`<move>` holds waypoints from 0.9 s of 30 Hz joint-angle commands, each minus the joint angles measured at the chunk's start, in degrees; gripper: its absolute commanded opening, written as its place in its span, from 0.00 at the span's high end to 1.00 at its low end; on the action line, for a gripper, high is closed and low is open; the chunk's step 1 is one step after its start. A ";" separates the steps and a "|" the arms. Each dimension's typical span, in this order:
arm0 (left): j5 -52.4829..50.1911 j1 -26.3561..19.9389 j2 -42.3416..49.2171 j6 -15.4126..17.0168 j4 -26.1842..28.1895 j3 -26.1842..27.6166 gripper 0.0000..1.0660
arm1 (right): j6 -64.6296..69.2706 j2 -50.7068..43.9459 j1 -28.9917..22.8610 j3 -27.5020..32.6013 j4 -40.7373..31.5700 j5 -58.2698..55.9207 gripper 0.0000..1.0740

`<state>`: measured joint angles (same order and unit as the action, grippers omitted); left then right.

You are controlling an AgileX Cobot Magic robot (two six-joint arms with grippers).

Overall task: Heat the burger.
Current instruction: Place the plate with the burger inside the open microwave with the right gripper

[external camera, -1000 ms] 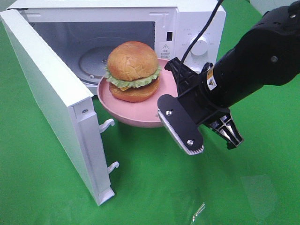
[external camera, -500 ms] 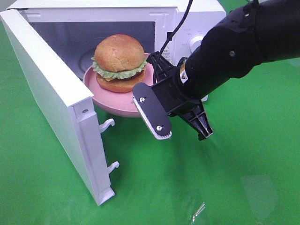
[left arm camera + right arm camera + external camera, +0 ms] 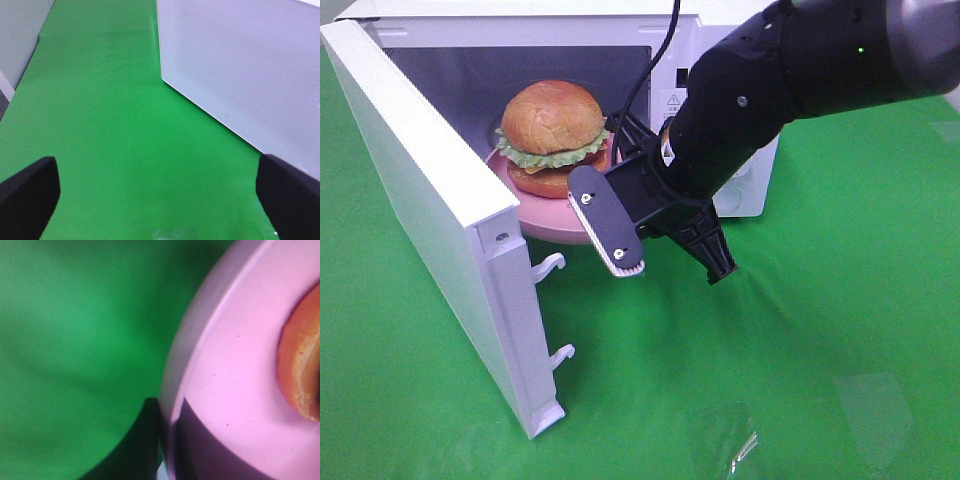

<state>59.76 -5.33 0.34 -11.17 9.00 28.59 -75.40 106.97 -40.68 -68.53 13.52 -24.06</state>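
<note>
One burger (image 3: 552, 130) sits on one pink plate (image 3: 542, 225) in the mouth of the single microwave (image 3: 730, 40), whose door (image 3: 420, 190) is swung open at 8 o'clock. The right gripper (image 3: 618, 150) is clamped on the plate's rim at 3 o'clock. The left gripper (image 3: 160, 205) is spread wide and empty over the green cloth (image 3: 125, 125).

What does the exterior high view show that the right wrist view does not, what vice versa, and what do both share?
Only exterior high: the boxy white microwave, its door swung open, the black robot arm, and the round golden-bunned burger whole, lettuce included. Only right wrist: a close look at the right end effector clamped on the rim of the round pink plate. Both: that plate, part of the burger on it, and the green cloth.
</note>
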 commanded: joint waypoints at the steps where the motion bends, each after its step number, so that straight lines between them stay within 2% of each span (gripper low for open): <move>1: -0.29 0.06 1.03 0.40 0.23 -0.17 0.06 | 3.32 0.34 0.57 -2.69 1.09 1.03 1.00; 12: -0.29 0.06 1.03 0.40 0.23 -0.17 0.06 | 7.39 4.64 0.57 -9.57 3.72 -1.38 1.00; 16: -0.29 0.06 1.03 0.40 0.23 -0.17 0.06 | 11.40 8.02 0.57 -14.95 5.39 -5.61 1.00; 21: -0.29 0.06 1.03 0.40 0.23 -0.17 0.06 | 12.61 9.57 0.57 -17.42 5.67 -6.76 1.00; 27: -0.29 0.06 1.03 0.40 0.23 -0.17 0.06 | 16.84 14.21 0.57 -23.89 6.53 -8.94 1.00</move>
<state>59.76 -5.33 0.34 -11.17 9.00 28.59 -62.22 120.49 -41.37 -89.73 17.59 -31.63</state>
